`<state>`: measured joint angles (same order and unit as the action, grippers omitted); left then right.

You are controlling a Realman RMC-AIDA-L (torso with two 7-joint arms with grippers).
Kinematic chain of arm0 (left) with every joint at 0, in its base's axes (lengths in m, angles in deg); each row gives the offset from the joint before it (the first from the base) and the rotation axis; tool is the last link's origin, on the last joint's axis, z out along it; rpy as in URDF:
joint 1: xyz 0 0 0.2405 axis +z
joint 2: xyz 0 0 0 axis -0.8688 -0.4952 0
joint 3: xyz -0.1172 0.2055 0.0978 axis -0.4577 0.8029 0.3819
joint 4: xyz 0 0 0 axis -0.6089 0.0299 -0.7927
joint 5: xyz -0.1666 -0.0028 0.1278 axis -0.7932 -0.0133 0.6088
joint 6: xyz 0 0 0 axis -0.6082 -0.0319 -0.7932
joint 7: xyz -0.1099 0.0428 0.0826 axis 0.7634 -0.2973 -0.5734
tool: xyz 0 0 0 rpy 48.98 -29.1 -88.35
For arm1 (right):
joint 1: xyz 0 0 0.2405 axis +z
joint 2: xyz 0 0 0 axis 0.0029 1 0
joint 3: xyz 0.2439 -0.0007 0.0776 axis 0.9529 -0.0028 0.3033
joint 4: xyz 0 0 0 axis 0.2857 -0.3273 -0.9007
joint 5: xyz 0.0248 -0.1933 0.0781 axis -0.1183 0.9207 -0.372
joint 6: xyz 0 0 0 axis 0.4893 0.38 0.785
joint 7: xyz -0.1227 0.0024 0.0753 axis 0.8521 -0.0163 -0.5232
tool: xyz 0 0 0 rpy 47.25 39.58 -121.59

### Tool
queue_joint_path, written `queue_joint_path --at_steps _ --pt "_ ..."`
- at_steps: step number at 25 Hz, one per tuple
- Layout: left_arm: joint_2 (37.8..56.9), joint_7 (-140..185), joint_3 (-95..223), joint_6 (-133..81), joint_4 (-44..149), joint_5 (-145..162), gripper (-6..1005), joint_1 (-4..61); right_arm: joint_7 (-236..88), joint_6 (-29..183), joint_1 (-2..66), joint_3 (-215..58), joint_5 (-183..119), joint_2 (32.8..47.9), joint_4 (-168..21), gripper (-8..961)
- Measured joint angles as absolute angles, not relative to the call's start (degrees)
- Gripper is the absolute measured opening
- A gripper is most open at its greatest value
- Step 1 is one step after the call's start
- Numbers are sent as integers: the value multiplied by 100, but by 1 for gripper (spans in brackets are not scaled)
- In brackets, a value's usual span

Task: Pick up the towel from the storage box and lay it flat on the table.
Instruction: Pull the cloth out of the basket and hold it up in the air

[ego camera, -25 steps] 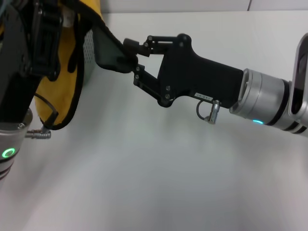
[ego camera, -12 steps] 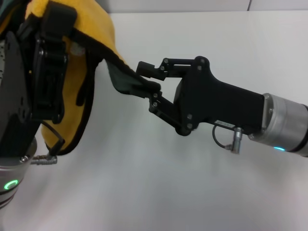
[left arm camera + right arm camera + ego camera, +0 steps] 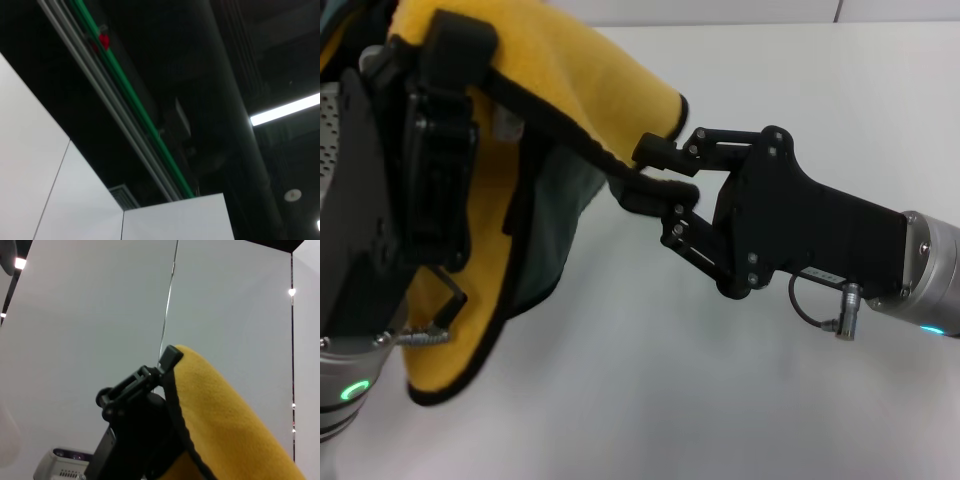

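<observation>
The right gripper (image 3: 655, 175) has its jaws partly open around the towel's (image 3: 560, 110) black-edged corner, while the left gripper (image 3: 430, 150), raised close to the camera, pins another part, though whether its jaws are closed I cannot tell. So the towel hangs above the worktop (image 3: 720, 400), probably for spreading flat.

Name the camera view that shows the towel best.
The head view: the towel hangs spread between the left gripper and right gripper, yellow and dark faces both visible. The right wrist view shows only a yellow fold; the left wrist view shows none.
</observation>
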<state>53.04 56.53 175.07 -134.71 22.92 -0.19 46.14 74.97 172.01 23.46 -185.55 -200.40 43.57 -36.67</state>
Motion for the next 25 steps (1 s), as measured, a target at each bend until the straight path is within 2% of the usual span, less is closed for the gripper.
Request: queue_joint_path --at_steps 25 --pt "5321 5474 17460 -13450 2908 -559 136 4359 7428 17128 2346 -18558 -20063 4385 -4055 184"
